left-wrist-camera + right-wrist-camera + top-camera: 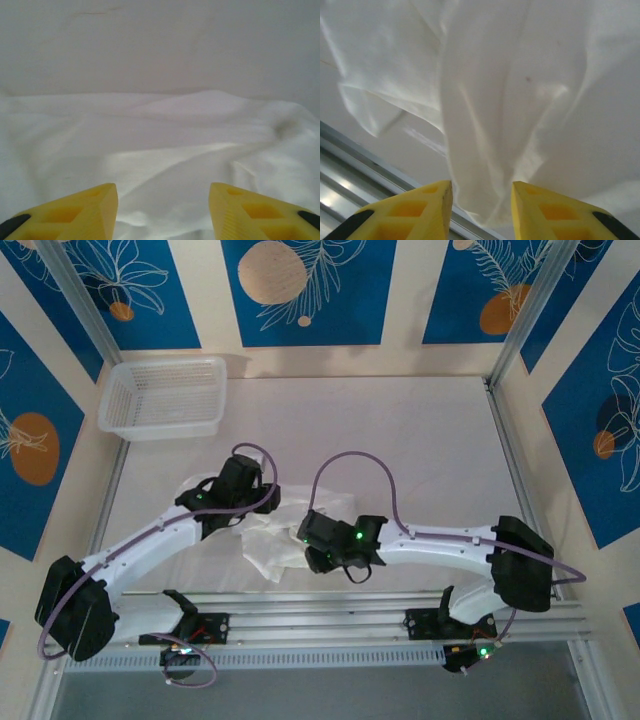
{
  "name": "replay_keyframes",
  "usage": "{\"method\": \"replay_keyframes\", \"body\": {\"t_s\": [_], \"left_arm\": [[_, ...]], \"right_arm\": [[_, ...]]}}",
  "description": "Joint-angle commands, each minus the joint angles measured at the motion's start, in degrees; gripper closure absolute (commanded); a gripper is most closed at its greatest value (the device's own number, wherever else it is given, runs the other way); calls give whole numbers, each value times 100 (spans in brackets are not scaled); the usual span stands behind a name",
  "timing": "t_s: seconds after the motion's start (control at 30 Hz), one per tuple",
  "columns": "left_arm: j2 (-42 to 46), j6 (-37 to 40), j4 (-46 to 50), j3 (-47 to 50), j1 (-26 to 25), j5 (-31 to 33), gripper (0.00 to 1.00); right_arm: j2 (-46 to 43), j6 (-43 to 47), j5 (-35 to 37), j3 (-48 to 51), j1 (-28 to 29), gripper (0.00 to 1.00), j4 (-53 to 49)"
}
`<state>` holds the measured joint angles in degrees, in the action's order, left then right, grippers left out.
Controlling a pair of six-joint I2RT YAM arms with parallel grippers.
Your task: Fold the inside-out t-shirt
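Presently we are looking at the inside-out t-shirt (268, 545), which is lying in a crumpled white heap on the pale surface (400, 440), near its front edge and just beyond the aluminium rail (330, 610). In the top view the shirt is sitting between the two wrists, partly hidden under them.

Left hand (162, 187): its yellow fingers (85, 215) are standing well apart, with nothing pinched between them. Through its own camera we are seeing the cloth (160, 135) spreading below and ahead of the tips in soft ridges, with bare surface beyond the shirt's far edge. Whether the tips are touching the fabric, we cannot tell.

Right hand (481, 184): its fingers (555, 212) are standing narrower apart than the left pair, yet plainly parted. A long fold of the shirt (485, 100) is running down toward the gap and ending between the tips. We are seeing a little space on either side of that fold, so it is not being squeezed. The rail is showing at the lower left of this view, with one loose corner of cloth lying just beside it.

A white mesh basket (160, 425) is sitting at the far left corner of the surface, well apart from the shirt.
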<state>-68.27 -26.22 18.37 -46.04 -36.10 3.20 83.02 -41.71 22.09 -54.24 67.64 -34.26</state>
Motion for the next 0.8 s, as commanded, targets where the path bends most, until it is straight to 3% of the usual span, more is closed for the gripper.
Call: {"method": "replay_keyframes", "body": {"t_s": [0.0,0.07,0.17,0.23,0.3,0.37,0.5,0.63,0.7,0.77], "left_arm": [[396,882,-1003,354,-145,-2147,44],[610,1557,-880,364,-501,-2418,37],[760,2713,-431,211,-1082,-2265,27],[798,3526,-254,157,-1583,-1778,23],[736,4477,721,-314,-2102,-1235,15],[694,5152,1515,-771,-2392,-654,16],[695,6833,2448,-1002,-2524,-492,16],[459,7933,1786,-286,-2508,-915,20],[161,7990,1243,24,-2508,-1109,23],[-177,8052,805,206,-2508,-1099,32]], "right_arm": [[-423,1,-83,45,-186,63,-450],[-1137,-118,-301,565,-507,63,-134],[-2343,-267,-967,1445,-1180,63,459],[-2895,-403,-1437,1797,-1654,63,540],[-3179,-486,-1693,1918,-1935,62,427],[-3337,-496,-1785,1982,-2033,62,378],[-3426,-506,-1822,2070,-2107,61,491],[-3422,-447,-1814,2037,-2115,61,630],[-3424,-451,-1783,2009,-2114,60,649],[-3424,-468,-1812,2020,-2115,60,678]]}}
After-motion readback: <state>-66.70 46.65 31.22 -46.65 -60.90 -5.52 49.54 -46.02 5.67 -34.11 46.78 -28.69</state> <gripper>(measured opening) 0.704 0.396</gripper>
